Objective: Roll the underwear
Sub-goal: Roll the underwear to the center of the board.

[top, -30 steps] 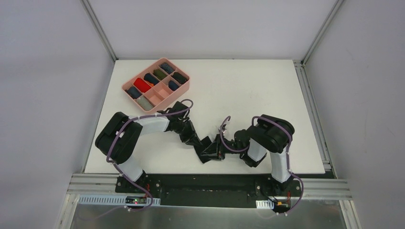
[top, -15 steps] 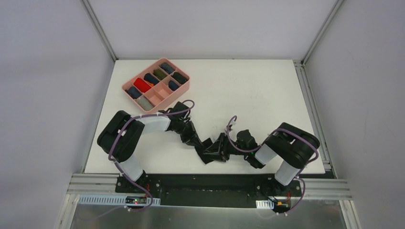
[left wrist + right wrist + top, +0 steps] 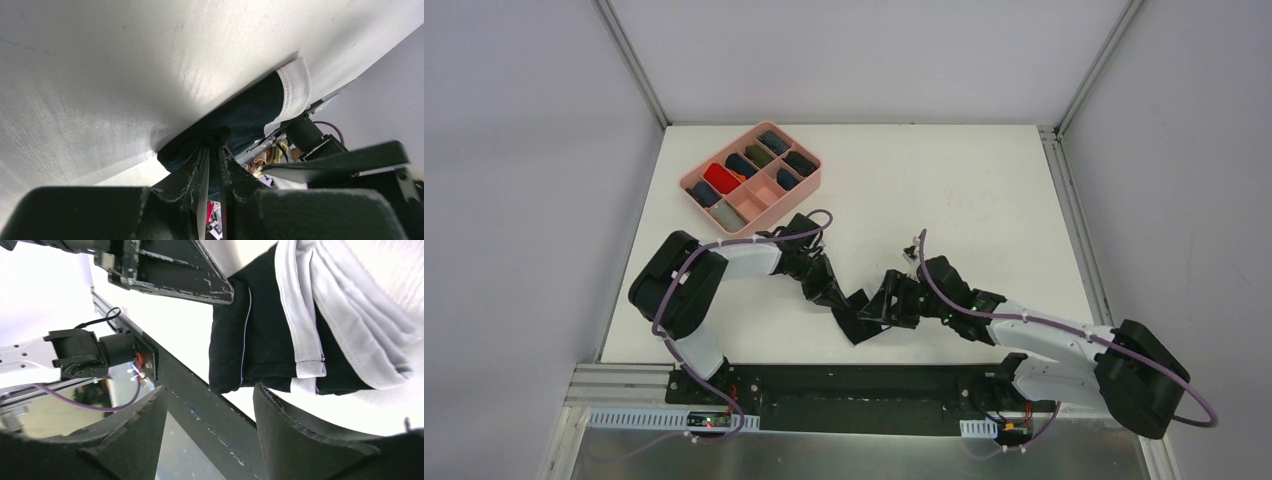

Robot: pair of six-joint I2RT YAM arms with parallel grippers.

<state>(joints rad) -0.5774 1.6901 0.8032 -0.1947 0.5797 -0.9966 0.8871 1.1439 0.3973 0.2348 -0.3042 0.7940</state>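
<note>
A white table [image 3: 944,180] fills the middle of the top view and is closed in by pale grey walls [image 3: 524,150] on the left, right and far sides, with metal posts [image 3: 629,60] running up the far corners. A metal rail [image 3: 624,385] is seen along the table's near edge at the bottom of the frame. A pink tray [image 3: 769,210] is set at the upper left of the table, and rolled cloths, one of them red [image 3: 719,178], are held in its compartments. The black underwear [image 3: 265,335] is found low in the centre of the top view, near the table's front edge, lying folded on the white surface between the two arms. A white band [image 3: 300,315] is seen across the cloth, at the upper right of the right wrist view. The left gripper [image 3: 212,145] is pinched narrowly on a fold of the black cloth at the lower centre of its wrist view. The right gripper [image 3: 210,390] is spread wide just in front of the underwear's edge, and nothing is held between its fingers [image 3: 135,435].
</note>
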